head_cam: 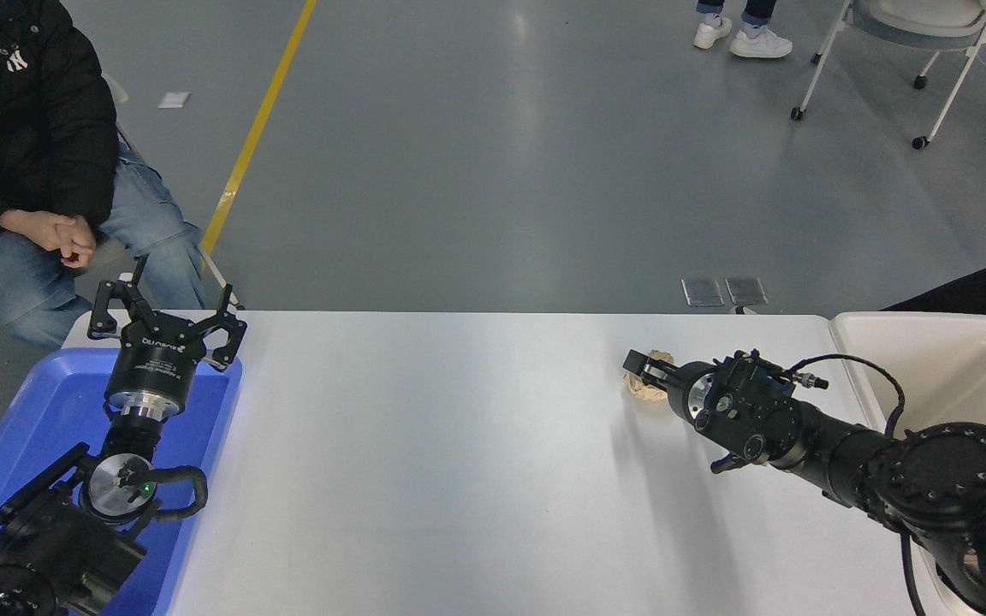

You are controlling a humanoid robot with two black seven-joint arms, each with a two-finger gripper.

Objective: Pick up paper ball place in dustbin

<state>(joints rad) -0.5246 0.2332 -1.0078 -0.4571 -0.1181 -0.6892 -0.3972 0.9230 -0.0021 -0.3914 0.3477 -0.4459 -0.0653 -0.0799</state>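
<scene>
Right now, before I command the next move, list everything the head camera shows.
paper ball: 1, tan-brown, on the table right of centre, partly hidden by the right gripper.
dustbin: 1, cream-white, at the table's right end.
table: 1, white, across the foreground.
blue tray: 1, blue, at the table's left end, under the left arm.
chair: 1, white frame on castors, floor at top right.
floor line: 1, yellow, running towards top centre.
seated person: 1, black jacket, blue jeans, top left.
standing person's shoes: 2, white, top edge.
left gripper: 1, black, open, parked above the blue tray.
right gripper: 1, black, at the paper ball; grip unclear.
</scene>
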